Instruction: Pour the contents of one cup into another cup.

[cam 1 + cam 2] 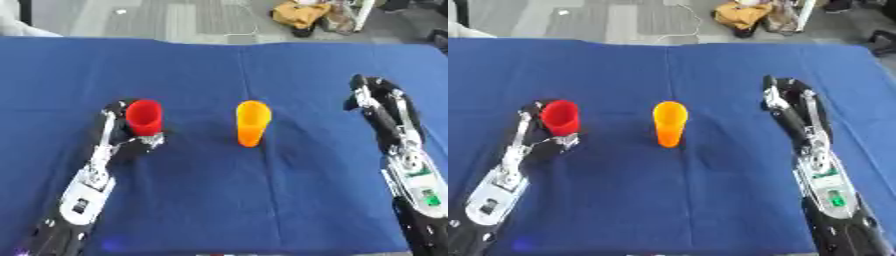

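Observation:
A red cup (pixel 144 117) stands upright at the left of the blue table, and my left hand (pixel 122 135) is curled round it from behind and below. An orange cup (pixel 251 122) stands upright near the middle, a cup's width or more to the right of the red one, with nothing touching it. My right hand (pixel 374 97) is raised above the table far to the right of the orange cup, fingers partly curled and pointing toward the far side and holding nothing. What is inside either cup is hidden.
The blue cloth (pixel 219 200) covers the whole table. Beyond its far edge lies grey floor with a yellow-brown bag (pixel 302 12) and a white cable (pixel 241 37). Both forearms run along the table's sides.

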Controlling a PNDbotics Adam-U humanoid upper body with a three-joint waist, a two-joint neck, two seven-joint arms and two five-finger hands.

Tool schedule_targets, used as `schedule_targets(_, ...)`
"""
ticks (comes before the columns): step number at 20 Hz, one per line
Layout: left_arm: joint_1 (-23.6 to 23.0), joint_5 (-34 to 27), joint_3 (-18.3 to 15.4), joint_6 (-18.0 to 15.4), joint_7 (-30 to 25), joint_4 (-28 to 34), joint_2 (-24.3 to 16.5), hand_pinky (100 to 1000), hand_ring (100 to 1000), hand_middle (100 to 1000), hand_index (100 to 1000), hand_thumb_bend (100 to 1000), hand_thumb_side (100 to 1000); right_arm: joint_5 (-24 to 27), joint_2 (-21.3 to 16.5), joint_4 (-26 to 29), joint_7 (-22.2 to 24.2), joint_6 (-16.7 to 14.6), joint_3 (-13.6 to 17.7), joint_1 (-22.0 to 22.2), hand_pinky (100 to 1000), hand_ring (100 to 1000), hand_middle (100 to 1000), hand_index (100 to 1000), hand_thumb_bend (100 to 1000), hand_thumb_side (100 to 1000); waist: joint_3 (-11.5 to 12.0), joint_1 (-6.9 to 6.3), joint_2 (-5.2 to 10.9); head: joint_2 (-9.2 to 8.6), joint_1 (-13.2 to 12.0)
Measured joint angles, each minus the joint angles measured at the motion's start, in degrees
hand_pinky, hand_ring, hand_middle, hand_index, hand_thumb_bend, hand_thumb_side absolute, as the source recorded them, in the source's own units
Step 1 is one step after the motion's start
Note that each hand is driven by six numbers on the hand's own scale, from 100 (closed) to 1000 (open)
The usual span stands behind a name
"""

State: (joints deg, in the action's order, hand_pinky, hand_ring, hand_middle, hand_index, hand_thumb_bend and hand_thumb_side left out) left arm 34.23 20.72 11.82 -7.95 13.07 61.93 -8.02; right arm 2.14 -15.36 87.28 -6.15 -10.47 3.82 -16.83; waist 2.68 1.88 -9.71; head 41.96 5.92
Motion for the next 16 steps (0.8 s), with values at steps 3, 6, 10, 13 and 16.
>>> schedule_targets(3,0.0,0.0,0.1,-0.1,-0.1,0.0,0.0,375,596,606,757,587,257,0.0,0.0,0.0,0.1,0.0,0.0,0.0,484,462,405,594,209,522,0.0,0.0,0.0,0.0,0.0)
schedule_targets(6,0.1,0.0,0.2,-0.2,0.0,-0.1,0.0,344,570,579,745,490,209,0.0,0.0,0.0,0.1,0.0,0.0,0.0,484,463,405,594,210,523,0.0,0.0,0.0,0.0,0.0)
schedule_targets(10,0.1,-0.2,0.3,-0.4,0.4,-0.3,0.0,297,530,533,722,325,139,0.0,0.0,0.0,0.1,0.0,0.0,0.0,484,463,405,593,209,526,0.0,-0.01,0.0,0.0,0.0)
schedule_targets(13,0.1,-0.6,0.3,-0.5,0.8,-0.3,0.1,276,512,510,707,258,106,0.0,0.0,0.0,0.1,0.0,0.0,0.0,484,463,405,594,210,525,-0.1,-0.01,0.0,0.0,0.0)
schedule_targets(16,0.1,-1.3,0.3,-0.7,1.4,-0.3,0.1,256,493,490,691,196,100,0.0,0.0,0.0,0.2,0.0,0.0,0.0,484,463,405,595,210,524,-0.1,-0.01,0.0,0.0,0.0)
